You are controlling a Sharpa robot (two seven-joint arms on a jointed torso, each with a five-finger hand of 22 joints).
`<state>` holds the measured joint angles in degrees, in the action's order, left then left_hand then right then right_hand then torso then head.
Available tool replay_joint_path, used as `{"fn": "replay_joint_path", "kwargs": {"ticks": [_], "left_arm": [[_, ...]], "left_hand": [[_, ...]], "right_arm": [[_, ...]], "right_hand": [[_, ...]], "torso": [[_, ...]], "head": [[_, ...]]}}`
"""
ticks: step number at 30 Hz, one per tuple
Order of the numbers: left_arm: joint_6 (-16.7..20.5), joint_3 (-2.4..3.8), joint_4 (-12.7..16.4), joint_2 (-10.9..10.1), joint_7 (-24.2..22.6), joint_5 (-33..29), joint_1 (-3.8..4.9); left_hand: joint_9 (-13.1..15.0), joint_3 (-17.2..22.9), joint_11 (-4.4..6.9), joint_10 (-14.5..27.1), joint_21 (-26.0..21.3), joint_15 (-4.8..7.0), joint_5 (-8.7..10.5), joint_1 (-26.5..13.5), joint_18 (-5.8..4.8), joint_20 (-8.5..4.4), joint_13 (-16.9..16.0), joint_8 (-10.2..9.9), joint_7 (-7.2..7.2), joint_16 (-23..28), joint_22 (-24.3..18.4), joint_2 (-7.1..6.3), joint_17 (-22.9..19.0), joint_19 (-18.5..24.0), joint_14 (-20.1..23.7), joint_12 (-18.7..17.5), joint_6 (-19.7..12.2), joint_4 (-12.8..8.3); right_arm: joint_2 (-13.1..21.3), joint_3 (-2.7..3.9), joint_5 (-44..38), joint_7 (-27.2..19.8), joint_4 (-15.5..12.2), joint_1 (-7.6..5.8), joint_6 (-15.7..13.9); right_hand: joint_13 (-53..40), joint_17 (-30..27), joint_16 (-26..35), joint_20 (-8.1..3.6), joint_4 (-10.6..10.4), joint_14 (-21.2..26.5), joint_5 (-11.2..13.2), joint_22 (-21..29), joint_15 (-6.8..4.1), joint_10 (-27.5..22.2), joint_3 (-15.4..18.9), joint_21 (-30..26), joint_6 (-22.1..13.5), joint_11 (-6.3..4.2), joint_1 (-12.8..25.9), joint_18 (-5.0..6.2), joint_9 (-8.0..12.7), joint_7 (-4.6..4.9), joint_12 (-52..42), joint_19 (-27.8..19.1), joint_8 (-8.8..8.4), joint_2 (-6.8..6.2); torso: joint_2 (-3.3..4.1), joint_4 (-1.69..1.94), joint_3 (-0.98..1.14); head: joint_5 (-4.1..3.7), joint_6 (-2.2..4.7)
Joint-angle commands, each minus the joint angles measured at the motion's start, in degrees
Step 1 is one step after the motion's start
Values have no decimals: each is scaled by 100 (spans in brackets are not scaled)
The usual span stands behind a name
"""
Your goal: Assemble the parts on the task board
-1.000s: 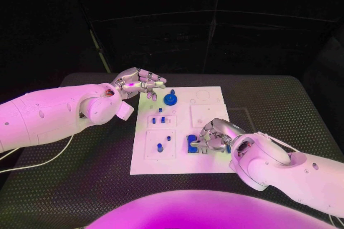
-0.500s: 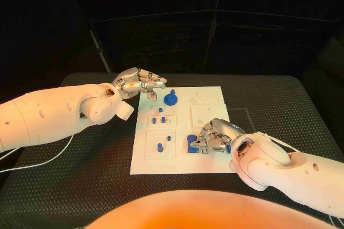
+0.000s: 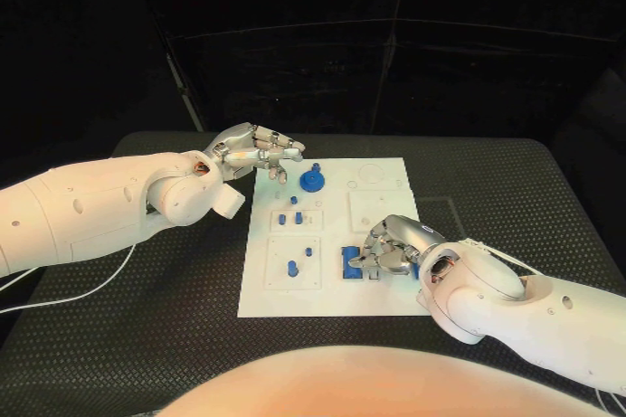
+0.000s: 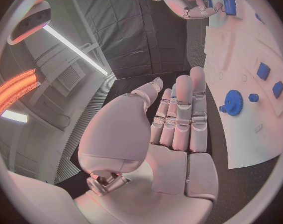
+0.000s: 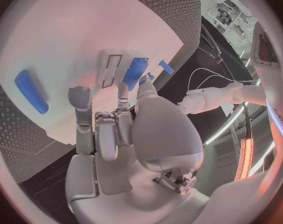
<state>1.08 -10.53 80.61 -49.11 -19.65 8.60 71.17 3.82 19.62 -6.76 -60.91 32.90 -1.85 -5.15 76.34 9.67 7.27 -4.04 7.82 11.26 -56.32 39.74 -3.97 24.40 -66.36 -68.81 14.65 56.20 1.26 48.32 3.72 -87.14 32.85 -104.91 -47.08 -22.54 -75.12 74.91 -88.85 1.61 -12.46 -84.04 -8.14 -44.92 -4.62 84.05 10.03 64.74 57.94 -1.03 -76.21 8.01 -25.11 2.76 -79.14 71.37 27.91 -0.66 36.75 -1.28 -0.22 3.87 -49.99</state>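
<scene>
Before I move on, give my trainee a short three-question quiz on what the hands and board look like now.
1. True or false: the left hand holds the blue gear.
2. Which hand is over the near right corner of the board? A) left B) right
3. Fill in: the left hand's fingers are apart, holding ____.

Key: 1 false, it hangs beside the gear, holding nothing; 2 B, the right hand is down at a blue part; 3 nothing.

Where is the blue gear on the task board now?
In the head view, the blue gear sits near the far-left corner of the task board, just right of the left hand.
</scene>
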Motion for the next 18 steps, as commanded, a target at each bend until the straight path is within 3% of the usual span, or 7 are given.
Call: {"fn": "replay_joint_path", "kwargs": {"ticks": [1, 8, 10, 12, 18], "left_arm": [[-45, 5, 8, 4, -17, -27, 8], [-45, 5, 8, 3, -17, -27, 8], [-46, 5, 11, 4, -19, -27, 8], [-44, 5, 14, 0, -19, -27, 8], [-42, 5, 10, -6, -24, -27, 8]], "left_hand": [[8, -38, -11, 35, -30, -7, 27, -30, 79, 37, -9, 27, -8, -39, -8, 13, -6, -19, 26, 29, -48, 6], [8, -43, -11, 40, -35, -7, 25, -29, 79, 37, -9, 30, -9, -41, -12, 24, -8, -21, 28, 34, -50, 10], [8, -43, -11, 40, -35, -7, 25, -29, 79, 37, -9, 30, -9, -41, -12, 24, -8, -21, 28, 34, -50, 10], [8, -43, -11, 40, -35, -7, 25, -29, 79, 37, -9, 30, -9, -41, -12, 24, -8, -21, 28, 34, -50, 10], [8, -43, -11, 40, -35, -7, 25, -29, 79, 37, -9, 30, -9, -41, -12, 24, -8, -21, 28, 34, -50, 10]], "right_arm": [[-11, 4, -114, -78, -8, -8, 161], [24, 3, -183, -105, -22, -8, 52], [96, 1, -148, -147, -46, -8, -150], [239, 0, 87, -234, -69, -8, -487], [578, 0, 572, -607, -185, -7, -978]], "right_hand": [[-545, 1257, -15, -4, 58, -543, -21, -13, -31, 92, 27, 28, 14, -49, -102, -11, -15, -16, -31, 58, 20, 8], [-558, 1258, -15, -14, 161, -543, -31, -23, -40, 98, 25, 31, 14, -60, -273, -13, -38, -25, -40, 60, 28, 22], [-560, 1263, -17, -16, 132, -544, -131, -31, -38, 99, 47, 35, -5, -54, -240, -16, -39, -15, -39, 64, 13, 56], [-542, 1282, -24, -7, -37, -548, -504, -33, -13, 85, 131, 36, -135, -17, -48, -21, -7, 33, -13, 69, -89, 134], [-502, 1287, -26, 34, -192, -549, -638, -8, 41, 55, 228, 21, -314, 54, 48, -18, 56, 120, 41, 57, -270, 190]], "torso": [[-5, -11, 3], [-4, -9, 1], [0, -3, 2], [-1, -4, -1], [-7, -30, 10]], "head": [[-5, -1], [-21, -1], [-40, -1], [-59, -1], [-74, -1]]}}
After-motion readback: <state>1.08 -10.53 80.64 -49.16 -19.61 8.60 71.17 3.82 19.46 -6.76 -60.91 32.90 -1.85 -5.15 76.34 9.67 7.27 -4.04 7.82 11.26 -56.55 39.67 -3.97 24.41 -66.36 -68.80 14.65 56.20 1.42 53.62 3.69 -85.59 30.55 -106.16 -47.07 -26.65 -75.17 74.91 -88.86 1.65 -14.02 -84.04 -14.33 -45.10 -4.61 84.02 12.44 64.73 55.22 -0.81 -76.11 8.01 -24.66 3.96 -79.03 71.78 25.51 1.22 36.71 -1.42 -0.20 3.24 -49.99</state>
